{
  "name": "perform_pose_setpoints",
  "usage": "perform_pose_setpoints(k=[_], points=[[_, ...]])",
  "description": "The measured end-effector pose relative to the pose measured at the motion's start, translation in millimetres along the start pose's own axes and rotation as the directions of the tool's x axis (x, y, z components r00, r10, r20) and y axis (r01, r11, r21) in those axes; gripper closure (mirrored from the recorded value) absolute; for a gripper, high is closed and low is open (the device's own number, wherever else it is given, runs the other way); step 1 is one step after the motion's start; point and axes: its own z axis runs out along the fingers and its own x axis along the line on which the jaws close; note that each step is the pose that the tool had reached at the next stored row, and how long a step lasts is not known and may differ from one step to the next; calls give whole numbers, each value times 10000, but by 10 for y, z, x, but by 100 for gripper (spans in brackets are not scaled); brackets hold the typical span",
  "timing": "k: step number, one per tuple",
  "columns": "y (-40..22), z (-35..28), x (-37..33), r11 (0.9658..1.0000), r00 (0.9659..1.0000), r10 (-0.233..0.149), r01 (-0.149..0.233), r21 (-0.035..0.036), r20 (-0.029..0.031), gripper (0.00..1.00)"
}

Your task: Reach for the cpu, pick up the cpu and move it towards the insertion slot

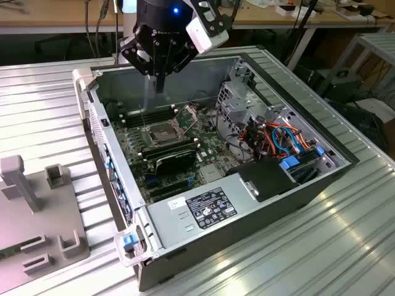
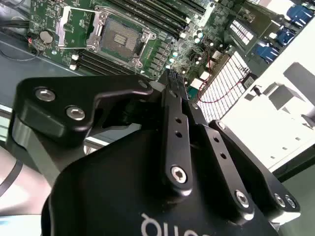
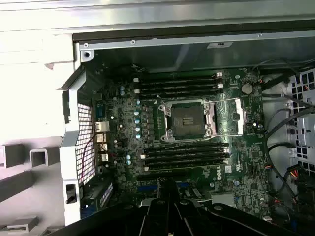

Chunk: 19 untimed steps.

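Note:
My black gripper (image 1: 159, 85) hangs over the open computer case, a little above and behind the insertion slot (image 1: 162, 132). Its fingers come together at the tips, shut, in both wrist views (image 2: 178, 87) (image 3: 167, 186). The cpu is hidden; I cannot tell whether anything thin is pinched between the tips. The insertion slot (image 3: 188, 119) is a square socket with a silver frame and a bare dark centre (image 2: 120, 35). Its hinged metal bracket (image 3: 229, 115) is swung open beside it (image 1: 188, 113).
Long dark memory slots (image 3: 184, 83) flank the socket. A glossy black card (image 1: 176, 161) lies in front of it. A metal drive cage (image 1: 237, 102), coloured cables (image 1: 278, 139) and a power supply (image 1: 203, 206) crowd the case. A grey fixture (image 1: 37, 209) stands at the exterior view's left.

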Motion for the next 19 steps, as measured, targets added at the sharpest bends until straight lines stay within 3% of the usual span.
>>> perform_pose_setpoints(k=[6,13,19], points=[[-2,0,25,10000,10000,0,0,-1,1,89],[-12,-3,163,10000,10000,0,0,-1,1,89],[-16,0,224,10000,10000,1,-1,0,-11,89]])
